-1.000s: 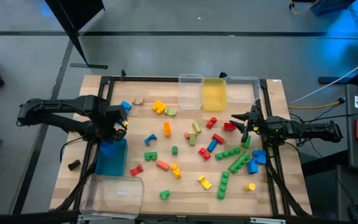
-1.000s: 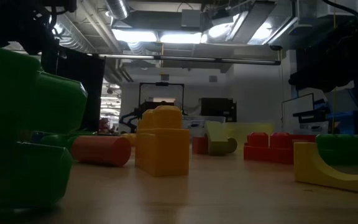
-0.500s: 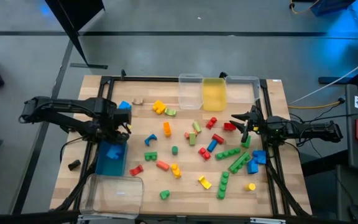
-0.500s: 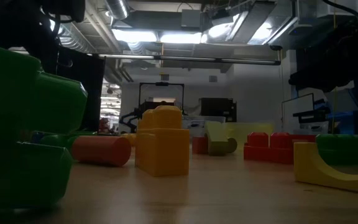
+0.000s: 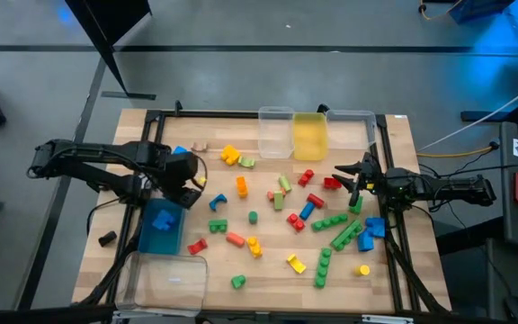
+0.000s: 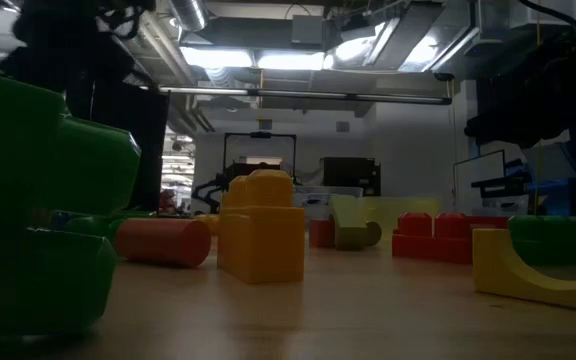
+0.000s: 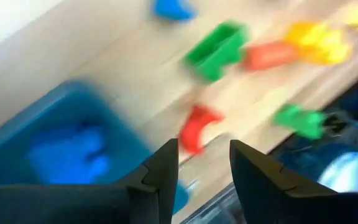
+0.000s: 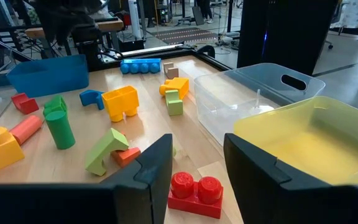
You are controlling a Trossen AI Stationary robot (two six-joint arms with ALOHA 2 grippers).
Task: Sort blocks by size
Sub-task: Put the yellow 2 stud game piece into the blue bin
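Many blocks (image 5: pixel 277 198) in red, green, blue, yellow and orange lie scattered over the middle and right of the table. A blue block (image 5: pixel 163 218) lies inside the blue bin (image 5: pixel 151 243) at the left. My left gripper (image 5: pixel 194 180) hovers open and empty just right of that bin; its wrist view shows the bin (image 7: pixel 123 134) with the blue block (image 7: pixel 67 152) in it. My right gripper (image 5: pixel 342 175) waits open at the right, beside a red two-stud block (image 8: pixel 194 191) that lies on the table beyond its fingertips.
A clear bin (image 5: pixel 275 132), a yellow bin (image 5: pixel 310 137) and another clear bin (image 5: pixel 351 126) stand along the far edge. A large clear bin (image 5: pixel 162 281) sits at the near left corner. A long blue bar (image 8: pixel 140 65) lies at the far left.
A blue block has dropped into the blue bin and now lies there. My left gripper has moved from above the bin toward the table's right, over the wood beside it.
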